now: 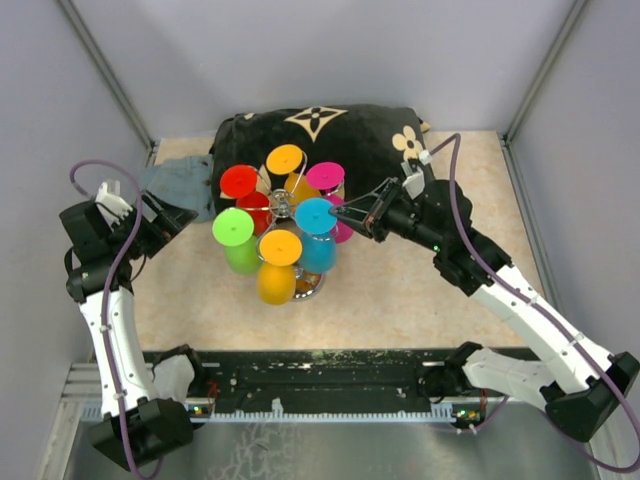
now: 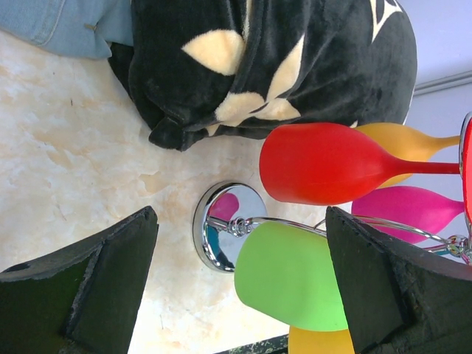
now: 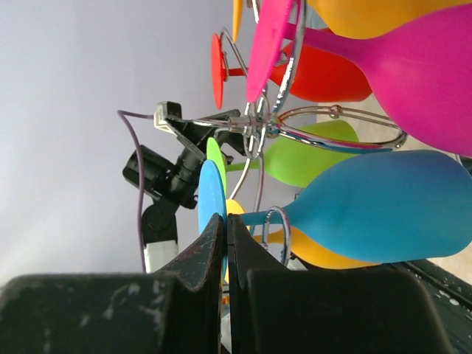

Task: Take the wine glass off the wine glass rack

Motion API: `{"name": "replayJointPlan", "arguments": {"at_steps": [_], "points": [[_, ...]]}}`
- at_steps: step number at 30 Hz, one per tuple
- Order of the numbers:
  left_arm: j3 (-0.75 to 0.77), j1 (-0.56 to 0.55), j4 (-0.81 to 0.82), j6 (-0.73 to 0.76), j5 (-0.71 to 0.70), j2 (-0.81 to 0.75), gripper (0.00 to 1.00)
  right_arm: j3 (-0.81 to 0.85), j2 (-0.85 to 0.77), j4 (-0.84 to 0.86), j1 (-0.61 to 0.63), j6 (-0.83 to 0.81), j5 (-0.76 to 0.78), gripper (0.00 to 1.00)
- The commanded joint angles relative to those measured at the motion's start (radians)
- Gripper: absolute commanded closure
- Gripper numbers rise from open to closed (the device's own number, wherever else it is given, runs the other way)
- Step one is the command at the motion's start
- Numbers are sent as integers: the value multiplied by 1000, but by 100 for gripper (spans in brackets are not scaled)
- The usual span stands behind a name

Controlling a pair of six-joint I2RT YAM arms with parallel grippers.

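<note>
The silver wire wine glass rack [image 1: 281, 207] stands mid-table with several coloured wine glasses hanging upside down. Its mirror base [image 2: 214, 236] shows in the left wrist view. My right gripper [image 1: 340, 212] is shut on the edge of the blue wine glass's foot [image 3: 206, 195]. The blue wine glass [image 3: 383, 203] still has its stem in a wire loop of the rack. In the right wrist view the right gripper [image 3: 226, 220] has its jaws pressed on the blue disc. My left gripper [image 1: 185, 215] is open and empty left of the rack. In its own view the left gripper [image 2: 242, 221] frames the green glass [image 2: 291, 276].
Red [image 1: 238, 182], orange [image 1: 284, 159], magenta [image 1: 325, 177], green [image 1: 233, 228] and yellow [image 1: 280, 248] glasses crowd the rack. A black pillow with cream flowers [image 1: 330, 135] lies behind it and a denim cloth [image 1: 180, 180] at the back left. Grey walls close in both sides.
</note>
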Motion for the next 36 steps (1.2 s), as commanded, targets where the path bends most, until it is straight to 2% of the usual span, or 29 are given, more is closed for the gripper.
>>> {"name": "replayJointPlan", "arguments": {"at_steps": [1,22,36], "points": [[-9,4,23,-5,18,-11,0,78,-18,18,9,-23,65,100],[-6,4,8,-1,26,-26,0,68,-25,-38,9,-18,139,100],[12,4,2,7,25,-23,0,55,-133,-167,7,-21,266,100]]}}
